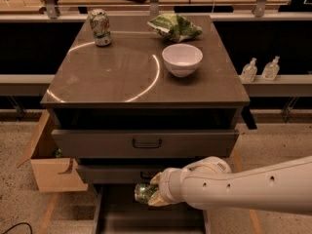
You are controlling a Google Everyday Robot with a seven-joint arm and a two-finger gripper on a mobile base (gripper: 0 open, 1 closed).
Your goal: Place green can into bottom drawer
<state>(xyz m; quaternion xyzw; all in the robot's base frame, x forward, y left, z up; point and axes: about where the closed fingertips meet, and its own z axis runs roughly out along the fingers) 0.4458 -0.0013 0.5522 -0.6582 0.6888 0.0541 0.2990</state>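
Gripper: the two-finger gripper (pixel 150 194) on the thick white robot arm (pixel 243 186) hangs below the middle of the counter's front edge, low in front of the drawers. The arm reaches in from the right.
Grip: jaws closed around the small bright green can (pixel 142 193), which sticks out to the gripper's left.
Green can: held in the air over the back part of the bottom drawer, not touching its floor. It is tipped on its side.
Bottom drawer: the dark grey metal bottom drawer (pixel 146 221) is pulled out towards the camera, its flat floor bare and its thin side walls showing.
Drawer fronts: the upper grey drawer front with a black loop handle (pixel 146 143) is shut. The second grey drawer front (pixel 109 173) below it is partly hidden by the gripper.
Counter: the dark grey-brown glossy counter top (pixel 122 82) carries three things.
Back left corner: a pale silver-grey drinks can (pixel 100 27), upright.
Back edge, right of the middle: a glossy green snack bag (pixel 174 26), lying flat.
Towards the right edge: a white round bowl (pixel 182 59), just in front of the bag.
Left of the cabinet: an open brown cardboard box (pixel 48 169) on the floor.
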